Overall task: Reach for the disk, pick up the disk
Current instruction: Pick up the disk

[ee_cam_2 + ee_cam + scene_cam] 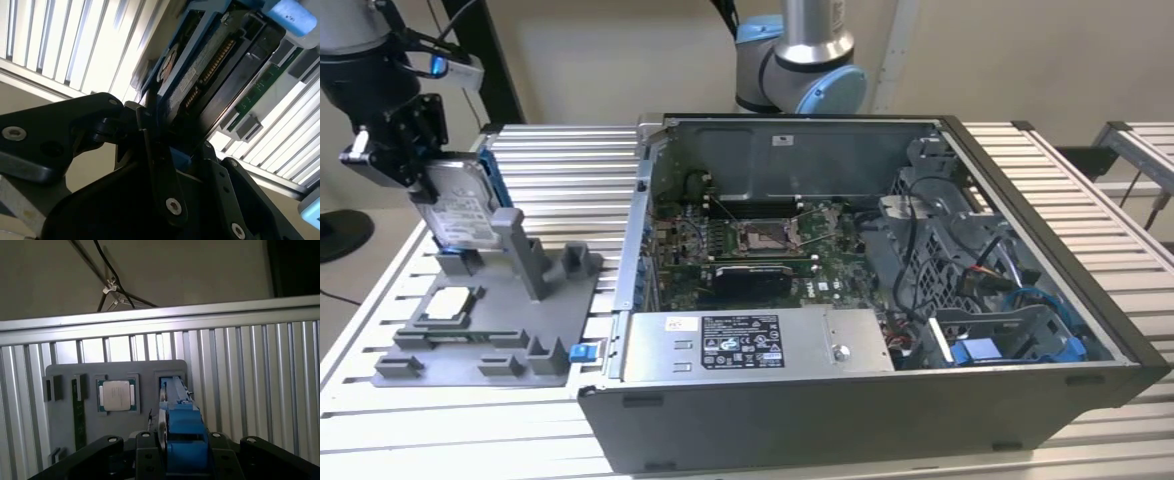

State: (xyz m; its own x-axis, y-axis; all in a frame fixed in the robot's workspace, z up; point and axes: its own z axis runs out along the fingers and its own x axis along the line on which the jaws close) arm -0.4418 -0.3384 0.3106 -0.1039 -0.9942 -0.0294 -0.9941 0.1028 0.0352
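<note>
Exterior view: the end effector (416,175) sat at the upper end of the disk (458,205), which stood on edge in a slot of the grey fixture (520,340) on the slatted tabletop (560,160), at the exterior view's left, well apart from the open computer case (854,420). The disk's long axis ran close to vertical. Its broad silver face was turned toward the camera and its blue bracket was on the edge toward the exterior view's right. Whether the lower end had cleared the slot could not be told. A small square chip (446,303) lay in the fixture just below.

Second wrist view: the fingers (150,150) stood on both sides of the disk (200,75), closed down against its thin dimension. A row of connector contacts showed on the disk.

First wrist view: the disk (182,425) ran straight away from the end effector (182,450), blue bracket uppermost, beside the chip (116,395).

Judgement: the grasp looked seated and centred. The lift would go best drawn straight along the long axis without rocking, so the bracket does not bind on the slot walls.
</note>
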